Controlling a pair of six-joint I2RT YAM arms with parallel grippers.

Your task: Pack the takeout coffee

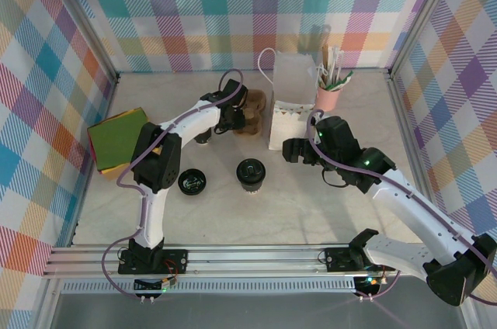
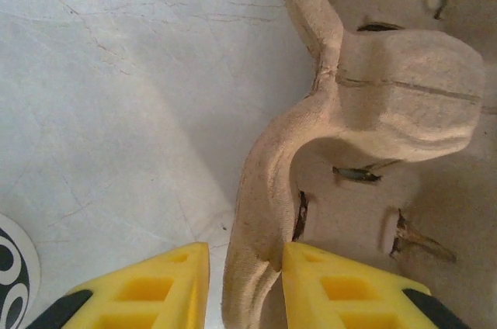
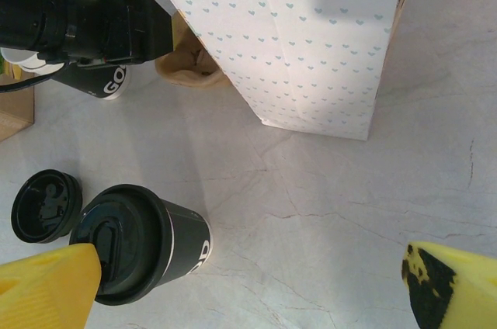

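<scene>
Near the takeout coffee (image 3: 144, 244), right jaws gape; left jaws hang part open at cardboard tray (image 2: 404, 81).

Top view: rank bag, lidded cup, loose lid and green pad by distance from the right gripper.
1. bag: just beyond the right gripper, toward the back wall.
2. lidded cup: left of the gripper, slightly nearer the bases.
3. loose lid: farther left, past the cup.
4. green pad: against the left wall.
</scene>
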